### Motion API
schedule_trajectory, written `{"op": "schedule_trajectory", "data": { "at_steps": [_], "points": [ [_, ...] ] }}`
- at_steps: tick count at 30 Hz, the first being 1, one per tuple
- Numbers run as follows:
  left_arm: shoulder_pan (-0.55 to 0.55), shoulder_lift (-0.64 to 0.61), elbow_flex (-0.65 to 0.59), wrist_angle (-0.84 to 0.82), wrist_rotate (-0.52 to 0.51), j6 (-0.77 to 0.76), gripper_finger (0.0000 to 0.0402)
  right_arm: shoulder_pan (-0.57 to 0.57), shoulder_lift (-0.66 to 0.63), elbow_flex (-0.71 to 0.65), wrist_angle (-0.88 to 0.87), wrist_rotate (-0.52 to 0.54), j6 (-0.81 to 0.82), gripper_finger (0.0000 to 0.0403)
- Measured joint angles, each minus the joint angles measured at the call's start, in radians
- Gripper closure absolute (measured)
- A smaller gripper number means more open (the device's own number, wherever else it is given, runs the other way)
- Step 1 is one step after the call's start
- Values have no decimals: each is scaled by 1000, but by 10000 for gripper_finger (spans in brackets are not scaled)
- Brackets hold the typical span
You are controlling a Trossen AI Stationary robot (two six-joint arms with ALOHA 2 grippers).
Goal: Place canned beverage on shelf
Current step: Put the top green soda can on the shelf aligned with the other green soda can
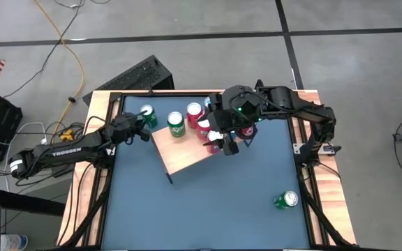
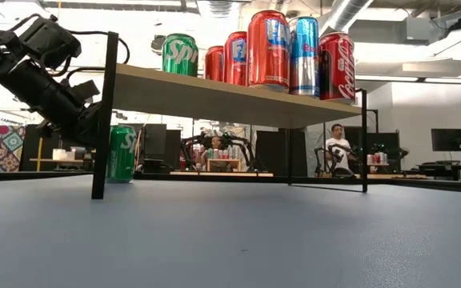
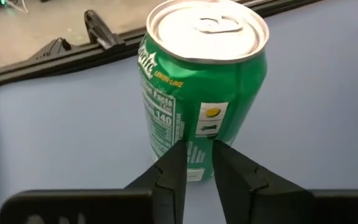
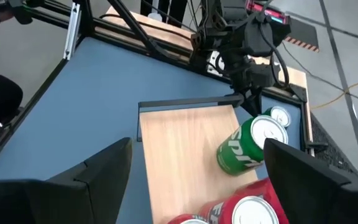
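A green can (image 3: 207, 87) stands upright on the blue table by the far left corner (image 1: 147, 116), beside the shelf (image 1: 187, 150), a light wood board on thin black legs (image 2: 214, 96). My left gripper (image 3: 197, 168) is in front of this can, its fingers nearly together with only a narrow slit, the can outside them. Several cans stand along the shelf's far edge: a green one (image 1: 176, 124), red ones (image 1: 194, 113) and a blue-silver one (image 2: 304, 54). My right gripper (image 4: 197, 180) hangs open above the shelf, holding nothing. My left gripper's fingertips (image 3: 174, 163) stand level against the upper part of the green can's side wall (image 3: 199, 152), coming from the table's left. I cannot tell whether they touch it. The can stands upright on the table, not between the fingers.
Another green can (image 1: 285, 200) stands upright near the table's right near corner. The wood-edged table rim (image 1: 100, 104) runs close behind the left gripper. The shelf's black leg (image 2: 104, 112) stands beside the standing can. People sit in the room beyond the table.
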Motion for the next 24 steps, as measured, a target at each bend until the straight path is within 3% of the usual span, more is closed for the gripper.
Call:
{"op": "schedule_trajectory", "data": {
  "at_steps": [6,10,18,24],
  "points": [
    [1,-2,0,-10,29,102,296,0,0,0,-29,0,15,56],
    [1,-1,0,-9,77,134,228,0,0,0,-33,0,26,56],
    [-1,-1,0,-21,63,108,82,0,0,0,-33,0,18,55],
    [3,-1,0,28,37,132,62,-1,0,0,-32,0,-8,55]
  ]
}}
